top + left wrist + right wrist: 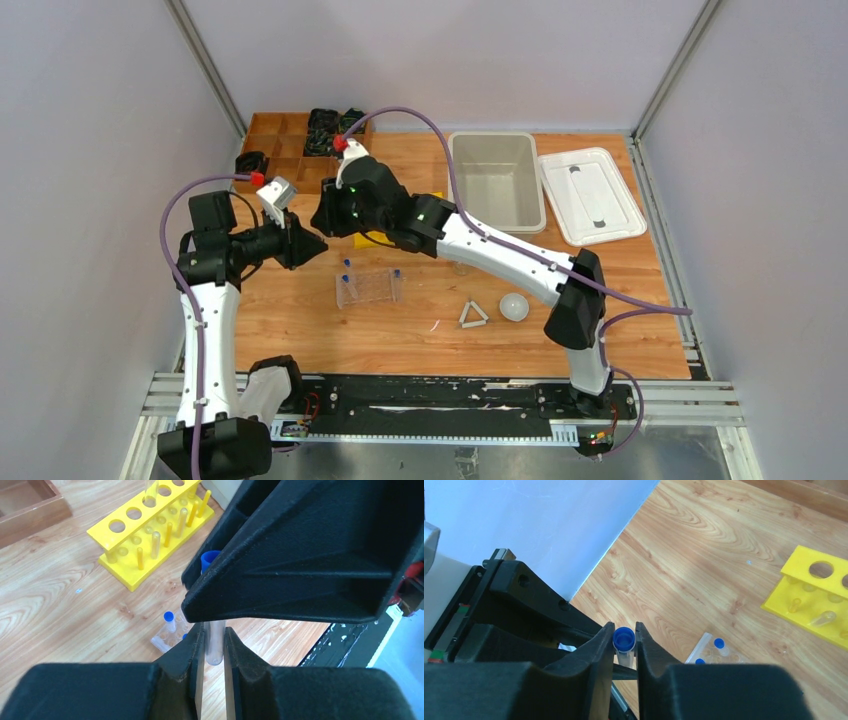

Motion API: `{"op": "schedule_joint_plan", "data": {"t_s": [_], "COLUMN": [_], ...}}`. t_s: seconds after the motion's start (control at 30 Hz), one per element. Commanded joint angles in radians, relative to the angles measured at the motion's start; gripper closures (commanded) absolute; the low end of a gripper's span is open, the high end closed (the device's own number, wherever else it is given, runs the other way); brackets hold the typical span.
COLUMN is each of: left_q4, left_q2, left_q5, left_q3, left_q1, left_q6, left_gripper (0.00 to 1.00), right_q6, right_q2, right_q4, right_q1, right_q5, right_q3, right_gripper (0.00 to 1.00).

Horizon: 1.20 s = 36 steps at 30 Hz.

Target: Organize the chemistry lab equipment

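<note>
Top view: L arm is standing up from lower left, its forearm pointing right. R arm is spanning diagonally from lower right over the counter [400,335]. L pincer [312,246] & R pincer [326,222] are sitting tip to tip, upper left of centre; what's between them is too small to tell here. Clear tube rack [368,287] is sitting mid-frame just below them. White triangle frame [473,315] & white round dish [514,306] are lying near each other to its right.

L wrist view: L pincer [214,637] is clamping the clear body of a blue-capped tube [215,650], held upright at bottom centre. R pincer's black body is filling upper right, over the cap. Yellow rack [150,535] is lying upper left.

R wrist view: R pincer [625,632] is squeezing that tube's blue cap [624,639] from both sides, lower centre. Clear tube rack w/ 2 capped tubes is showing lower right.
</note>
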<state>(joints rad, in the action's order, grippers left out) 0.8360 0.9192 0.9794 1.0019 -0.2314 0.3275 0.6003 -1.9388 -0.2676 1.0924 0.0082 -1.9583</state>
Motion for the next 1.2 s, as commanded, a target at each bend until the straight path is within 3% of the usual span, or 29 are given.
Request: {"op": "schedule_joint_plan", "data": {"t_s": [0.0,0.07,0.2,0.23,0.27,0.47,0.63,0.93,1.17], "left_q4": [0.003,0.003,0.005,0.005,0.005,0.005,0.005,0.005,0.005], "left_q2": [-0.009,-0.002,0.023,0.027,0.027,0.038,0.064,0.093,0.096], "left_q5": [-0.006,-0.02,-0.076,-0.093,-0.114,-0.249,-0.315,-0.366,-0.386], "left_q3": [0.015,0.021,0.04,0.044,0.047,0.067,0.076,0.073,0.067], "left_q1": [0.007,0.008,0.009,0.008,0.008,0.007,0.007,0.007,0.006], "left_q6": [0.017,0.017,-0.01,-0.016,-0.02,-0.035,-0.054,-0.06,-0.049], "left_gripper": [0.96,0.85,0.2,0.07,0.01,0.0,0.0,0.0,0.0], "right_q6": [-0.024,-0.031,-0.09,-0.108,-0.122,-0.242,-0.329,-0.428,-0.433], "right_q2": [-0.011,0.001,0.054,0.074,0.095,0.232,0.233,0.124,0.062], "right_q4": [-0.021,-0.021,-0.02,-0.017,-0.005,0.314,0.6,0.785,0.789], "right_q1": [-0.008,-0.009,-0.012,-0.012,-0.014,-0.02,-0.019,-0.01,-0.001], "right_q5": [-0.033,-0.022,0.068,0.096,0.116,0.188,0.191,0.196,0.222], "right_q3": [-0.036,-0.012,0.057,0.089,0.123,0.496,0.719,0.779,0.774], "right_gripper": [0.86,0.99,1.0,1.0,1.0,1.0,1.0,1.0,1.0]}}
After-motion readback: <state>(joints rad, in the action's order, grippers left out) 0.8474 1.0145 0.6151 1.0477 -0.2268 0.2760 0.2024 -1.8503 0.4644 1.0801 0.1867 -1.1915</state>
